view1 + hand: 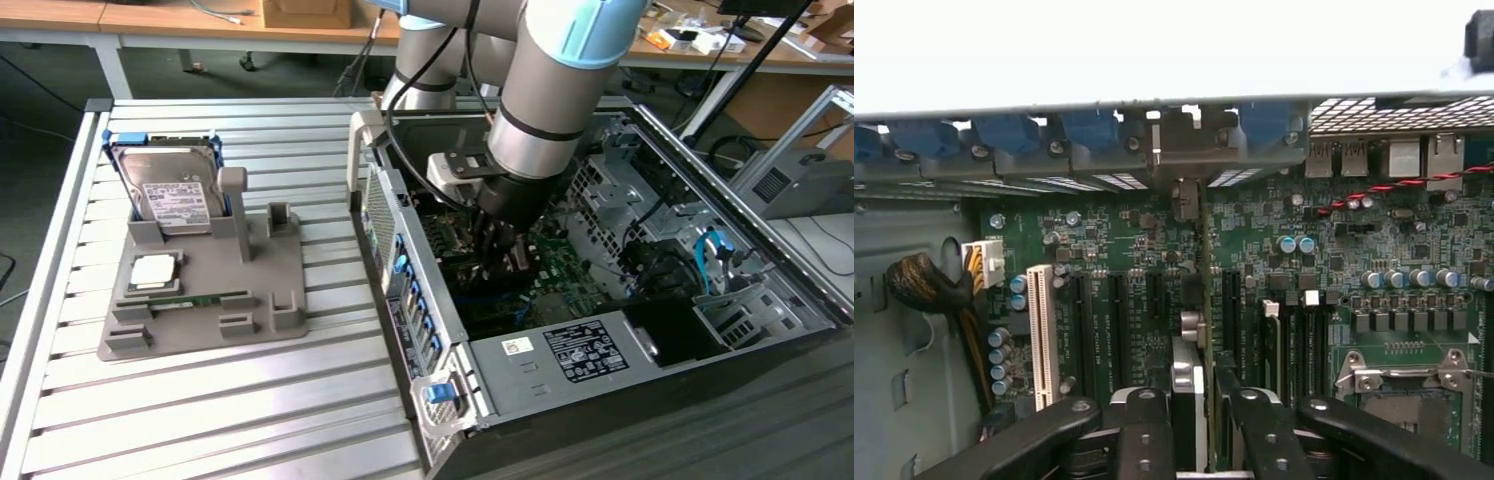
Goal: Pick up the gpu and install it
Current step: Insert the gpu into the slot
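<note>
Gripper (1194,440): closed on gpu, one finger on each face, inside open case (781,300).
Gpu (1205,330): held on edge, upright over motherboard (1354,240), between expansion slots, bracket end near rear wall of case.
Arm (547,120): reaching down into case.
Tray (200,320): on table (200,420), at exterior view's left, well apart from case.
Hard drive (171,185): standing in tray.

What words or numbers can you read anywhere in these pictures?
None can be read for sure.
White label on the hard drive: print too small to read.
Black and white sticker on the computer case: print too blurred to read.
Small white sticker beside it: unreadable.
White markings on the motherboard near the slots: too tiny to read.
The gpu, held edge-on in the gripper: no text to see.
</note>
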`<state>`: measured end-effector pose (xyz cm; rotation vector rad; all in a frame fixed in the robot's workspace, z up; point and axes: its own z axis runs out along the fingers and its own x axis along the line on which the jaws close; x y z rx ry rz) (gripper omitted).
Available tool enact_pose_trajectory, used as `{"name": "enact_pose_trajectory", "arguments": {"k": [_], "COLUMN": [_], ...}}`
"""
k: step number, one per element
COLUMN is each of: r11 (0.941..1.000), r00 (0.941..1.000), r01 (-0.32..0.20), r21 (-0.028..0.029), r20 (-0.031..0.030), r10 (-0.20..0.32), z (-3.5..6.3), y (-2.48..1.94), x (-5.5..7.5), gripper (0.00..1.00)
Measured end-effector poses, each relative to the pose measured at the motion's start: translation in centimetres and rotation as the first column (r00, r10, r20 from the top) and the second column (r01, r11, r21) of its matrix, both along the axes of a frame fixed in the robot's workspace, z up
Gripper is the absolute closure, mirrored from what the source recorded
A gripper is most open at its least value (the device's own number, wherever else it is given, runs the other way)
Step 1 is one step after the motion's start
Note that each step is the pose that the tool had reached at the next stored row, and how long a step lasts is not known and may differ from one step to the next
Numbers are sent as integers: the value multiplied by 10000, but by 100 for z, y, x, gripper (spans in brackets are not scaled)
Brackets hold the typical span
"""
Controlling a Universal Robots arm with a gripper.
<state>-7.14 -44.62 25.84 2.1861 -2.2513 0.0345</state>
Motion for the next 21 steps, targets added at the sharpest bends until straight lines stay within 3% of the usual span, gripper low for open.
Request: {"name": "enact_pose_trajectory", "arguments": {"k": [4, 12, 21], "r11": [9999, 9999, 9996], "r00": [10000, 10000, 10000], "r01": [0, -2, -1], "r21": [132, 159, 267], "r20": [0, 2, 1], "r10": [0, 2, 1], "z": [-5, -7, -6], "y": [-5, -19, -44], "x": [0, 1, 0], "gripper": [73, 73, 73]}}
